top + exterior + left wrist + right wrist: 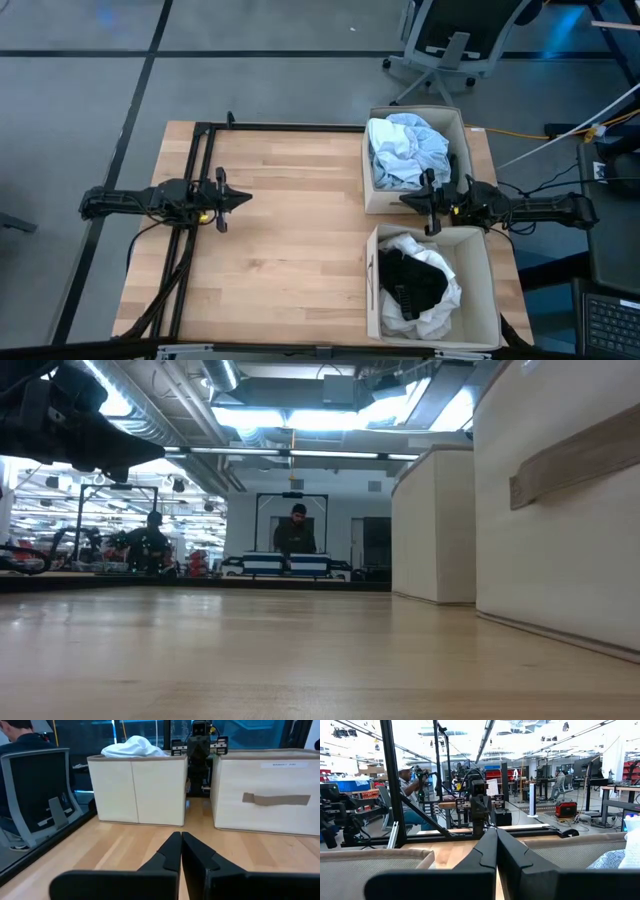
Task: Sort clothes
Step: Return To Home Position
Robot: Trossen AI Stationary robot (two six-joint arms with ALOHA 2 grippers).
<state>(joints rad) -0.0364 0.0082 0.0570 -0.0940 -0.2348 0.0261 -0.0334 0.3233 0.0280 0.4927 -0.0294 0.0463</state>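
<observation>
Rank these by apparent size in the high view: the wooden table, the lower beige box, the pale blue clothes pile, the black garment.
1. wooden table
2. lower beige box
3. pale blue clothes pile
4. black garment

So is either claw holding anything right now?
Nothing. The left gripper and the right gripper are both shut and empty.

Grey floor (290, 85) carried dark lines. 1 office chair (455, 40) stood beyond the wooden desk (290, 250). Ceiling strip lights (300, 420) were lit beside exposed ducts (190, 400).
</observation>
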